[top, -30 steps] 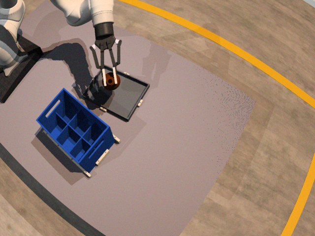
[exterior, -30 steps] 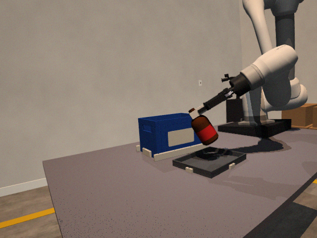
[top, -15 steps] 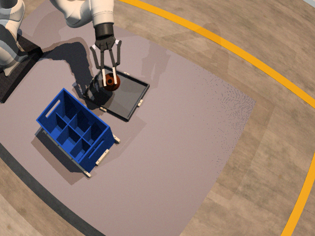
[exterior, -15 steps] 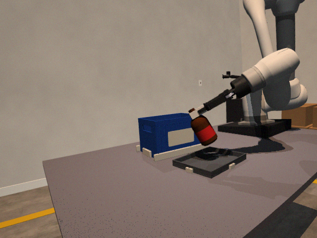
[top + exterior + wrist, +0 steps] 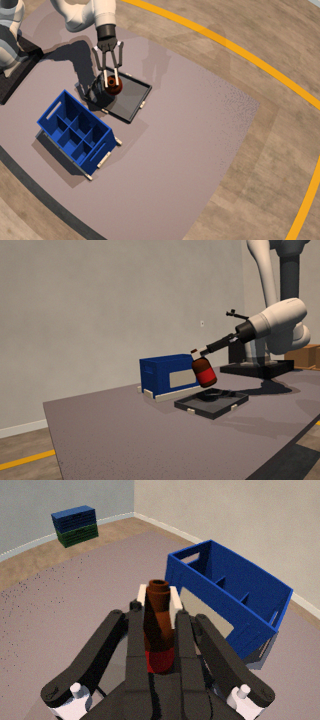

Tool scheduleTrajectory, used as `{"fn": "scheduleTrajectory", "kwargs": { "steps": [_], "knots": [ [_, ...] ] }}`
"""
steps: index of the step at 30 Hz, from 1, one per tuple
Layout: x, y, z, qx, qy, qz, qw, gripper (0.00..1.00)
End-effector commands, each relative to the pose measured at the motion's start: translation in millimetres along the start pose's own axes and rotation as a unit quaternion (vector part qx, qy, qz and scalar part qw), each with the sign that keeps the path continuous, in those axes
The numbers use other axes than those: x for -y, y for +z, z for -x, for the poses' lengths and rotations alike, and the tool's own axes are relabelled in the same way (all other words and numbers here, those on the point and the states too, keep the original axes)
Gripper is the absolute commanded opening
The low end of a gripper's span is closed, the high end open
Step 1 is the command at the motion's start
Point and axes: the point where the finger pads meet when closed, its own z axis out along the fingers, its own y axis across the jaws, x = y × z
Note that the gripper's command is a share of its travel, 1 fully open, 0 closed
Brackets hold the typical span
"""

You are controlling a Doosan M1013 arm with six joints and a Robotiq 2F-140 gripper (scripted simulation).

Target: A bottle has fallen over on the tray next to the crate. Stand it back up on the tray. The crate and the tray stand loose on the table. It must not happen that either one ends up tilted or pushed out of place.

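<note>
My gripper (image 5: pixel 111 75) is shut on the neck of a brown bottle with a red label (image 5: pixel 203 371). The bottle hangs in the air above the black tray (image 5: pixel 211 402), cap up and tilted, its base clear of the tray floor. In the overhead view the bottle (image 5: pixel 112 85) is over the tray's (image 5: pixel 121 97) back left part. In the wrist view the bottle (image 5: pixel 158 623) sits between my fingers, cap pointing away. The blue crate (image 5: pixel 76 131) stands beside the tray; it also shows in the side view (image 5: pixel 169 373) and the wrist view (image 5: pixel 234 596).
The crate has several empty compartments and small beige blocks at its base. The tray also has beige blocks at its edges. The arm's dark base (image 5: pixel 257 369) stands at the table's far end. A blue and green box (image 5: pixel 75 526) lies far off on the floor.
</note>
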Motion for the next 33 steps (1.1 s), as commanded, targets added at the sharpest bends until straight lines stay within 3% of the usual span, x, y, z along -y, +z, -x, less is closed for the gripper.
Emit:
{"fn": "scheduleTrajectory", "kwargs": {
  "steps": [1,33],
  "knots": [
    [0.0,-0.1,0.0,-0.003,0.0,0.0,1.0,0.1],
    [1.1,-1.2,0.4,-0.021,0.001,-0.002,1.0,0.1]
  ]
}}
